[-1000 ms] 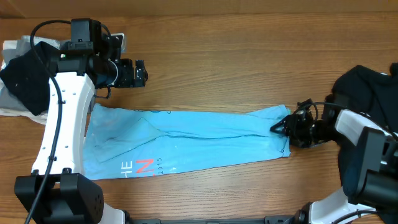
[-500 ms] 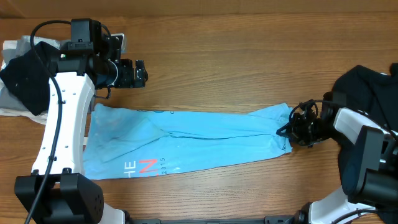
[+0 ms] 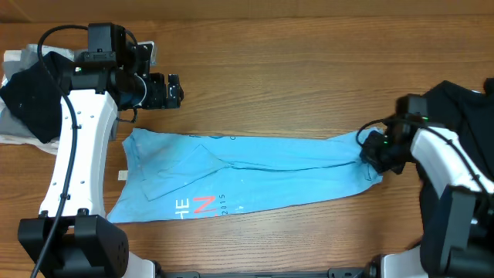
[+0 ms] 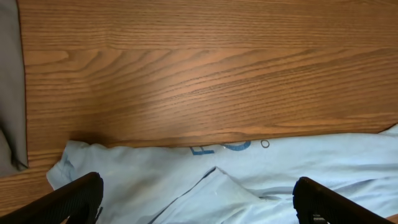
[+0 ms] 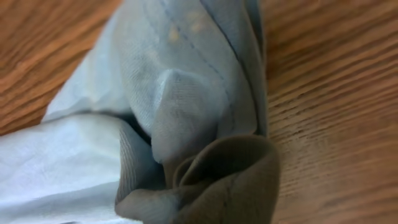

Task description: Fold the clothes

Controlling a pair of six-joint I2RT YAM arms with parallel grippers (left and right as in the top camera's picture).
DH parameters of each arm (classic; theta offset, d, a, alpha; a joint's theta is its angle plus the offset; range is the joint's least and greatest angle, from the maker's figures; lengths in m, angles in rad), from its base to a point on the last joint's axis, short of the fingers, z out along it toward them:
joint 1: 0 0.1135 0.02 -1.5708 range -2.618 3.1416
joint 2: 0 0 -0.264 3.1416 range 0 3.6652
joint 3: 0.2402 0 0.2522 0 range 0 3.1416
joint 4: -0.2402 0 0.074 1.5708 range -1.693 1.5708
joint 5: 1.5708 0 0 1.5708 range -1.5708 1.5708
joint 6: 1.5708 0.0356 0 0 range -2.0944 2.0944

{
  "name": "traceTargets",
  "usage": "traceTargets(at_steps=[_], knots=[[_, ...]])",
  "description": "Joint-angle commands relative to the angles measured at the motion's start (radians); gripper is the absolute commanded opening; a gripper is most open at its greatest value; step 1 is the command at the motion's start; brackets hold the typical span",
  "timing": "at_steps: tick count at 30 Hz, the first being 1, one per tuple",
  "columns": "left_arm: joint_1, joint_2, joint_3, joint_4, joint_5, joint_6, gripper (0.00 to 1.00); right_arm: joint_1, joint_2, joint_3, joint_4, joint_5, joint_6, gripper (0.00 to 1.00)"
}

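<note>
A light blue shirt (image 3: 247, 171) with red and white lettering lies stretched in a long strip across the table. My right gripper (image 3: 370, 150) is shut on the shirt's right end; the right wrist view shows bunched blue cloth (image 5: 186, 112) in the middle of the frame and hiding the fingers. My left gripper (image 3: 174, 90) is open and empty, held above the table behind the shirt's left part. In the left wrist view both finger tips (image 4: 196, 199) frame the shirt's upper edge (image 4: 236, 180) below them.
A pile of dark and white clothes (image 3: 31, 93) lies at the far left. A black garment (image 3: 455, 108) lies at the right edge behind my right arm. A grey cloth edge (image 4: 9, 87) shows in the left wrist view.
My right gripper has pulled the shirt's right end to the right and a little back. The whole shirt slid right, its left edge leaving the left arm's base. The left arm has not moved.
</note>
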Motion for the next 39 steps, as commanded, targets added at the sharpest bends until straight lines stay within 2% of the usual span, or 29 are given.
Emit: traceTargets(at_steps=[1, 10, 15, 20, 21, 23, 25, 27, 32, 35, 39], knots=[[-0.002, 0.009, -0.006, 0.002, -0.005, 0.019, 1.00, 0.087, -0.071, 0.029, 0.006, 0.159, 0.075, 0.04], [-0.002, 0.009, -0.006, 0.007, -0.005, 0.019, 1.00, 0.306, -0.090, 0.025, 0.003, 0.105, 0.078, 0.04], [-0.002, 0.009, -0.006, 0.005, -0.005, 0.019, 1.00, 0.386, -0.090, 0.025, 0.002, 0.066, 0.148, 0.04], [-0.002, 0.009, -0.006, 0.001, -0.005, 0.019, 1.00, 0.428, -0.090, 0.025, 0.001, 0.065, 0.161, 0.05], [-0.002, 0.009, -0.006, 0.001, -0.005, 0.019, 1.00, 0.433, -0.090, 0.025, 0.001, 0.064, 0.164, 0.09], [-0.002, 0.009, -0.006, 0.001, -0.004, 0.019, 1.00, 0.438, -0.090, 0.025, 0.002, 0.045, 0.164, 0.27], [-0.002, 0.009, -0.006, 0.001, -0.004, 0.019, 1.00, 0.439, -0.090, 0.025, 0.002, 0.031, 0.164, 0.34], [-0.002, 0.009, -0.006, 0.000, -0.003, 0.019, 1.00, 0.439, -0.090, 0.025, 0.001, 0.029, 0.163, 0.49], [-0.002, 0.009, -0.006, -0.003, -0.002, 0.019, 1.00, 0.439, -0.090, 0.029, 0.006, 0.002, 0.164, 0.49], [-0.002, 0.009, -0.006, -0.003, -0.002, 0.019, 1.00, 0.423, -0.093, 0.051, -0.008, -0.039, 0.163, 0.44], [-0.002, 0.009, -0.006, -0.003, -0.002, 0.019, 1.00, 0.365, -0.097, 0.119, -0.060, -0.039, 0.147, 0.45]])
